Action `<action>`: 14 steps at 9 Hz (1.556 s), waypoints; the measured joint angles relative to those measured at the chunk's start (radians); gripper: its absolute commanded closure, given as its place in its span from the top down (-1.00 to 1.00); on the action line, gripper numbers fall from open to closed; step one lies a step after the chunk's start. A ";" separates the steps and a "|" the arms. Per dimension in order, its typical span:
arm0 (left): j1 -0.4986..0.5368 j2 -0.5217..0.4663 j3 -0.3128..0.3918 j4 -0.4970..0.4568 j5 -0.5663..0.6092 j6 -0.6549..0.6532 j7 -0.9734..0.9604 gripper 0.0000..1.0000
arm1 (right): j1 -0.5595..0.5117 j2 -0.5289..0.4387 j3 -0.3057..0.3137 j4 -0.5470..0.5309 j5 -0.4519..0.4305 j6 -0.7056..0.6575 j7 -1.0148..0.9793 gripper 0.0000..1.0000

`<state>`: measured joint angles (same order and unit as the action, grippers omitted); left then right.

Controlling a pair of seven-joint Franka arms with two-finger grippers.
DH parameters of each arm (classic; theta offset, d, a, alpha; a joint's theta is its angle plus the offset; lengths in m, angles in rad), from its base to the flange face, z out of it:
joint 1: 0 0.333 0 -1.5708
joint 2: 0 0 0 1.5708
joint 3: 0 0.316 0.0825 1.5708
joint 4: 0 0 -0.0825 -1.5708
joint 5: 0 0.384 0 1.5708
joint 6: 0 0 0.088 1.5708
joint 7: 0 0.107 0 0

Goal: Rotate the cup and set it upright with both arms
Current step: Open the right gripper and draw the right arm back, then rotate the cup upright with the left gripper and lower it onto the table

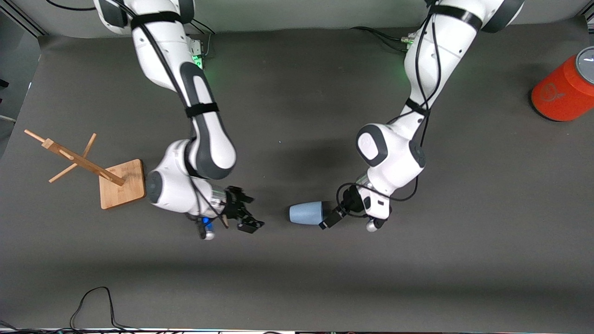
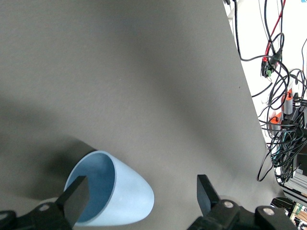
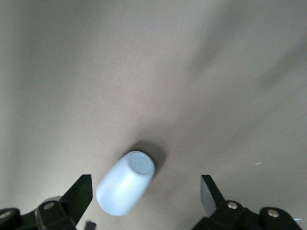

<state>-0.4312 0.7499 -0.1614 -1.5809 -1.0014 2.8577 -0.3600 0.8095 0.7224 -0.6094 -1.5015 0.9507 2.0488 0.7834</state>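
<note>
The cup lies on its side on the worktop between my end effectors. My left end effector, wide open and empty, should straddle its rim squarely before closing; my right end effector waits open, empty.

Counted on the table: one pale blue cup, lying on its side just beside the left gripper, mouth toward that pincer. One orange-red canister, well apart from both pincers, at the left arm's end. One wooden stand with a square base and three pegs, near the right gripper, at the right arm's end. Two white arms, two black pincers: left gripper with fingers spread at the cup's rim, right gripper with fingers spread, apart from the cup. One loose black cable at the table edge nearest the front camera.
</note>
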 measured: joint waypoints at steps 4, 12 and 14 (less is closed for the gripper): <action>-0.057 0.115 -0.004 0.084 0.025 0.125 0.004 0.25 | -0.004 -0.117 -0.146 -0.032 -0.214 -0.164 -0.328 1.00; -0.091 0.113 -0.006 0.129 0.071 0.131 0.004 -1.00 | -0.045 -0.333 -0.291 0.001 -0.571 -0.323 -0.731 1.00; -0.091 0.088 -0.003 0.119 0.076 0.086 0.004 -1.00 | -0.167 -0.391 -0.226 0.053 -0.619 -0.433 -0.795 1.00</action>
<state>-0.5226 0.8378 -0.1642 -1.4615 -0.9250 2.9435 -0.3563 0.6426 0.3311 -0.8355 -1.4483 0.3317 1.6161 -0.0113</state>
